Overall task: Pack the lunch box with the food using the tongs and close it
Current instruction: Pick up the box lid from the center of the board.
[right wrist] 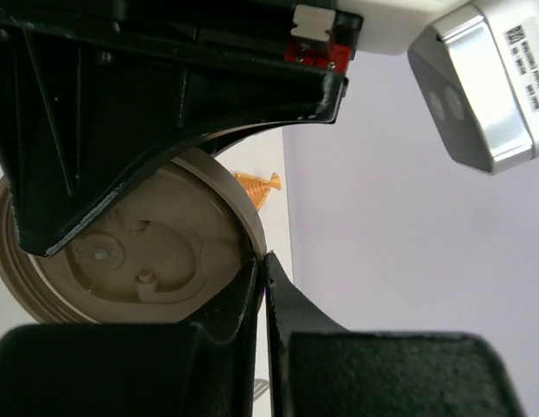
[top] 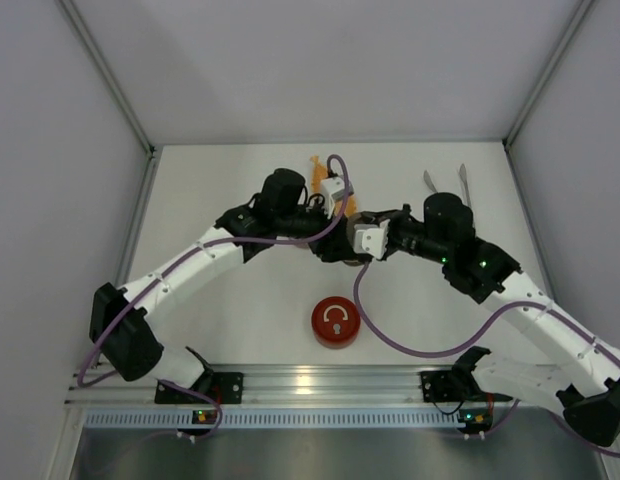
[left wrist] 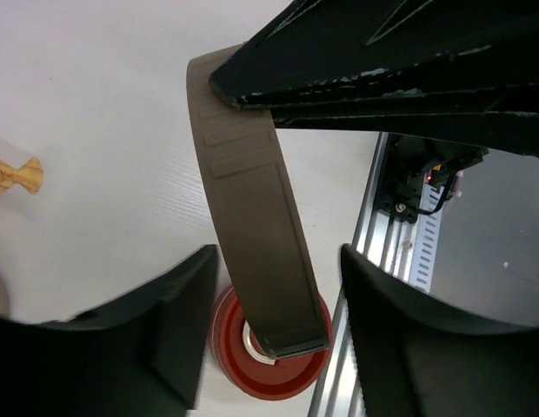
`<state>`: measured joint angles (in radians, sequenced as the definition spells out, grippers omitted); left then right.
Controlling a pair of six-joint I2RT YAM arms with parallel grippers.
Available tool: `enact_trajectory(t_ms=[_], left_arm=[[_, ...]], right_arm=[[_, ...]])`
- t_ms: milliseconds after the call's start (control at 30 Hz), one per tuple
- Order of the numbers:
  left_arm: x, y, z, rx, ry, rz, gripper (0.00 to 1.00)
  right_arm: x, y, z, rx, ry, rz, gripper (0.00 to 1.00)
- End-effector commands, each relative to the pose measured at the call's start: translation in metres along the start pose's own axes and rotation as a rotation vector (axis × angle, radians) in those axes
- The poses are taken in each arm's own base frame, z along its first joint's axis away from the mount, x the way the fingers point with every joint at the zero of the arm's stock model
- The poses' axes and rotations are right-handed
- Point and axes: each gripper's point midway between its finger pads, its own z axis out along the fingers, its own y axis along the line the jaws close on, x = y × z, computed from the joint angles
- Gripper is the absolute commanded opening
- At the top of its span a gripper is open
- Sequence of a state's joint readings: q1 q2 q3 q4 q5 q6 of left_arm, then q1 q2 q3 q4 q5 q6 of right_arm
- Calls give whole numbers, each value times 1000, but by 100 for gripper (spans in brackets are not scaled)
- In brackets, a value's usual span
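The lunch box's round taupe lid (right wrist: 139,261) hangs tilted in the air, underside facing the right wrist camera. My right gripper (right wrist: 262,261) is shut on the lid's rim. In the left wrist view the lid (left wrist: 252,208) shows edge-on as a taupe band, with my left gripper (left wrist: 278,252) open around it and one finger on each side. In the top view both grippers meet at mid-table, left (top: 337,240) and right (top: 365,240), covering the lunch box. The silver tongs (top: 463,186) lie at the back right. The food is hidden.
An orange leaf-shaped dish (top: 314,170) lies at the back centre, behind the left wrist. A red round button (top: 335,322) sits on the table near the front rail (top: 310,385). Grey walls close in the table on three sides.
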<state>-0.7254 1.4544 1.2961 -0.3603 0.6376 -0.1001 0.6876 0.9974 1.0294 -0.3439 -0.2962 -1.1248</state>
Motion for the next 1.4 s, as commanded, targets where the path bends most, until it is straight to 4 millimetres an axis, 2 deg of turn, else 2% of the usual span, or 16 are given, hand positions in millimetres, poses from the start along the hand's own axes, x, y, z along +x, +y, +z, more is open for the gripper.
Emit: enact_trajectory(t_ms=[0, 67, 100, 167, 233, 267, 367, 433, 500, 567, 600, 767, 867, 1033, 1200, 1367], left_arm=[[-22, 0, -4, -19, -44, 75, 53], [-23, 3, -8, -45, -43, 109, 34], [-22, 3, -10, -50, -36, 115, 17], [-19, 8, -20, -97, -5, 173, 0], [-13, 12, -34, -139, 41, 262, 0], [-22, 9, -48, -174, 20, 323, 0], [-35, 15, -80, -301, -13, 503, 0], [-36, 21, -93, -360, 3, 646, 0], [-29, 32, -107, -470, 1, 766, 0], [-37, 33, -109, -540, -31, 996, 0], [-11, 45, -109, -593, 17, 1072, 0], [14, 26, -87, -649, 29, 1770, 0], [21, 10, -78, -642, -17, 1993, 0], [20, -11, -69, -629, -88, 2189, 0], [23, -25, -65, -600, -143, 2299, 0], [24, -30, -64, -580, -146, 2333, 0]], right_arm=[[-24, -47, -10, 169, -39, 18, 0], [-19, -51, -13, 196, -11, 69, 0], [-18, -54, -15, 208, 4, 93, 5], [-1, -50, -19, 214, 88, 211, 32], [19, -52, -33, 241, 144, 363, 55], [25, -43, -37, 215, 152, 429, 79], [52, -37, -64, 234, 178, 672, 97], [65, -38, -77, 243, 195, 873, 99], [56, -28, -79, 156, 175, 1028, 99], [57, -3, -67, 7, 186, 1240, 99], [61, 1, -57, -61, 194, 1316, 99], [24, 19, -27, -422, 38, 1698, 94], [10, 20, -16, -471, -27, 1679, 95], [-14, 51, -8, -663, -29, 1673, 91], [-15, 83, -5, -783, -30, 1713, 89], [-11, 84, 0, -774, -49, 1673, 81]])
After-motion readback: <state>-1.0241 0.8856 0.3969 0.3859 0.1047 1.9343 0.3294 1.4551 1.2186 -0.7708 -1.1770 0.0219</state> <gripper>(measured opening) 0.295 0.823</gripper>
